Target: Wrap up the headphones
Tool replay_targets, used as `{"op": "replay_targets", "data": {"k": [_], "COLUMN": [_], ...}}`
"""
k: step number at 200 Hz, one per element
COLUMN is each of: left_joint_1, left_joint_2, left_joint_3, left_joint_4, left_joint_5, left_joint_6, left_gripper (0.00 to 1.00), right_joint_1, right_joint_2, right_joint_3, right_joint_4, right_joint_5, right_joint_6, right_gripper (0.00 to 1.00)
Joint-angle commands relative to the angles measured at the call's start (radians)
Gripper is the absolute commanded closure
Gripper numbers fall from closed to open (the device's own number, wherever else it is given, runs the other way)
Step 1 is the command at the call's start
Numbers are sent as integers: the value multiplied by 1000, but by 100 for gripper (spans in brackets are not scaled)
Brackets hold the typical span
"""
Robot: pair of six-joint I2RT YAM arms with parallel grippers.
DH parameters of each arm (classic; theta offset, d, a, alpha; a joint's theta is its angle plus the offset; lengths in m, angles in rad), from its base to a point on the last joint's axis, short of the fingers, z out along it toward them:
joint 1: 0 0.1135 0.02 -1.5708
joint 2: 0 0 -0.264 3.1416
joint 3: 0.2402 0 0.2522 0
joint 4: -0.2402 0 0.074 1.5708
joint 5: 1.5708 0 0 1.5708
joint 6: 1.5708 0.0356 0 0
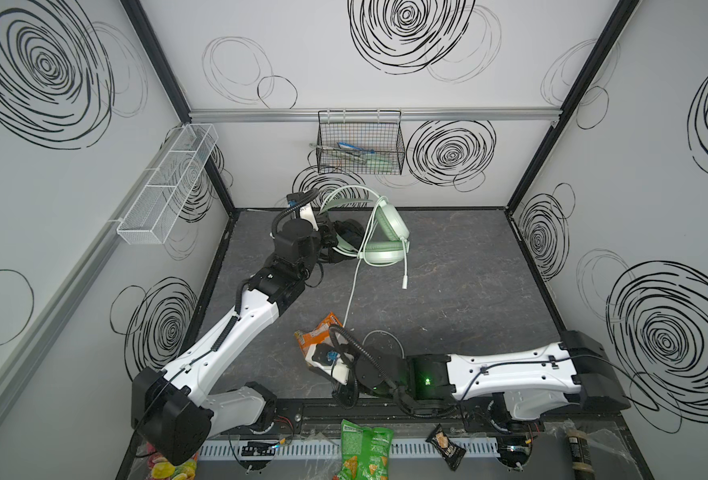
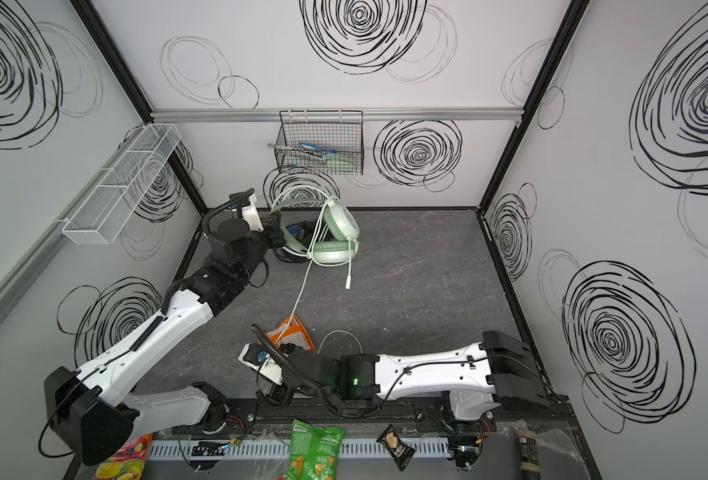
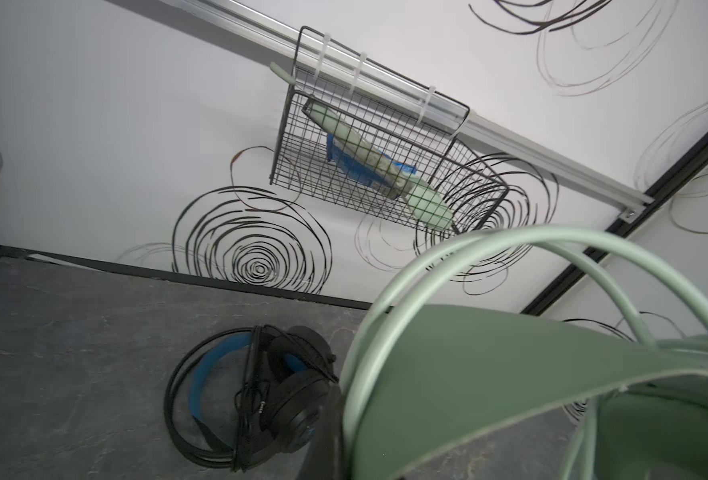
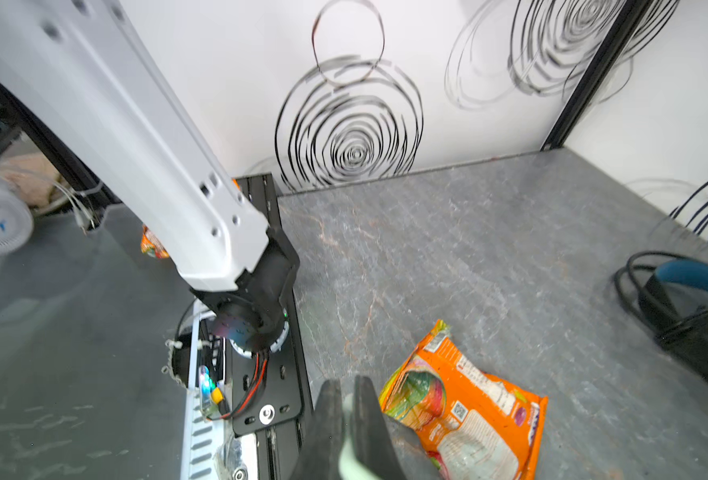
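Note:
The pale mint-green headphones hang tilted above the back of the table. My left gripper is shut on their headband; one black finger shows beside the band. The black headphones with blue padding lie on the table just beyond, their thin cable coiled around them. The whitish cable runs from the mint headset toward the front. My right gripper is shut on a pale piece of that cable, near the front rail. In both top views its jaws are hidden under the wrist.
An orange snack bag lies on the table below my right gripper. A black wire basket hangs on the back wall and a white mesh basket on the left wall. A green chip bag and a dark packet lie beyond the front rail.

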Motion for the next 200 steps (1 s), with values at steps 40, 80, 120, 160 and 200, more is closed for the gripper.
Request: {"op": "replay_targets", "data": {"k": [40, 80, 120, 160, 200], "left_joint_1": [-169, -259, -281, -302, -324], "left_joint_2": [-46, -18, -33, -58, -80], "left_joint_3": [-94, -129, -163, -196, -218], "left_joint_4": [371, 523, 560, 573, 575], "left_joint_5": [-374, -496, -509, -535, -562], "left_joint_6": [430, 703, 840, 986, 1123], "left_gripper": [100, 100, 100, 100, 100], "right_joint_1": [-12, -55, -129, -194, -200], "right_joint_2": [-228, -370, -485, -504, -467], "right_joint_3": [0, -3, -15, -3, 40], "right_joint_4": [-159, -329, -476, -587, -694], "right_joint_5": [81, 137, 153, 157, 282], "right_joint_6": [-33, -24, -23, -48, -63], "right_gripper": [100, 100, 100, 100, 100]}}
